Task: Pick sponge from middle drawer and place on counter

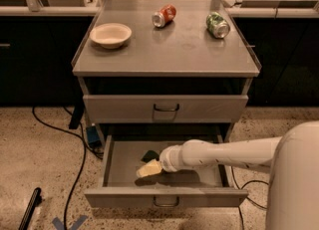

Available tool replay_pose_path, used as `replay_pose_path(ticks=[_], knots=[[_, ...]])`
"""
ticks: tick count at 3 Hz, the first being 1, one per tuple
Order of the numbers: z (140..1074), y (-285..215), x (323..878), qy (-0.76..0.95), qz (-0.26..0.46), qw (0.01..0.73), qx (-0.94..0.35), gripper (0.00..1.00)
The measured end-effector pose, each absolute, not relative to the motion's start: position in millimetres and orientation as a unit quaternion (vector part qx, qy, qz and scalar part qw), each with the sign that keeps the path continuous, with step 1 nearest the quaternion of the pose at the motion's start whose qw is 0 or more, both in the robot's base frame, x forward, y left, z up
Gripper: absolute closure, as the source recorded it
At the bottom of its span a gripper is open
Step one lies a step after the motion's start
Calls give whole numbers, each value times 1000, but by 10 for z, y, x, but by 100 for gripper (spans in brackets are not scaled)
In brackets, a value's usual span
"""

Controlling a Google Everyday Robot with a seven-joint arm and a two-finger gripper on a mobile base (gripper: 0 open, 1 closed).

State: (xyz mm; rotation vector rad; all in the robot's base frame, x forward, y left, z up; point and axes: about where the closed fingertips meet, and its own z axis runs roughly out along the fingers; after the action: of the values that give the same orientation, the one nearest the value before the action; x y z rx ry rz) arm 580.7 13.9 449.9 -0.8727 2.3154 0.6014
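Observation:
The middle drawer (pixel 199 197) is pulled open at the bottom of the cabinet. The sponge (pixel 149 155), a small dark green patch, lies on the drawer floor near the middle. My gripper (pixel 148 169), pale cream at the end of the white arm, reaches into the drawer from the right. Its tip is just in front of the sponge, close to it or touching it; I cannot tell which. The counter (pixel 169 52) is the grey top of the cabinet above.
On the counter are a white bowl (pixel 110 35) at the left, a red can (pixel 164 15) and a green can (pixel 218 25), both on their sides. The upper drawer (pixel 124 108) is shut. Cables (pixel 75 142) run over the speckled floor at the left.

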Motion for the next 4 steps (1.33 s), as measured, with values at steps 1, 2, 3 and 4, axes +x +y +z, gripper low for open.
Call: replay_pose_path(ticks=[1, 2, 3, 4], knots=[[4472, 145, 5796, 870, 227, 291, -327, 0], [4345, 124, 5817, 875, 204, 297, -324, 0], [4101, 107, 5910, 876, 171, 301, -334, 0], [3946, 33, 6043, 875, 145, 306, -346, 0]])
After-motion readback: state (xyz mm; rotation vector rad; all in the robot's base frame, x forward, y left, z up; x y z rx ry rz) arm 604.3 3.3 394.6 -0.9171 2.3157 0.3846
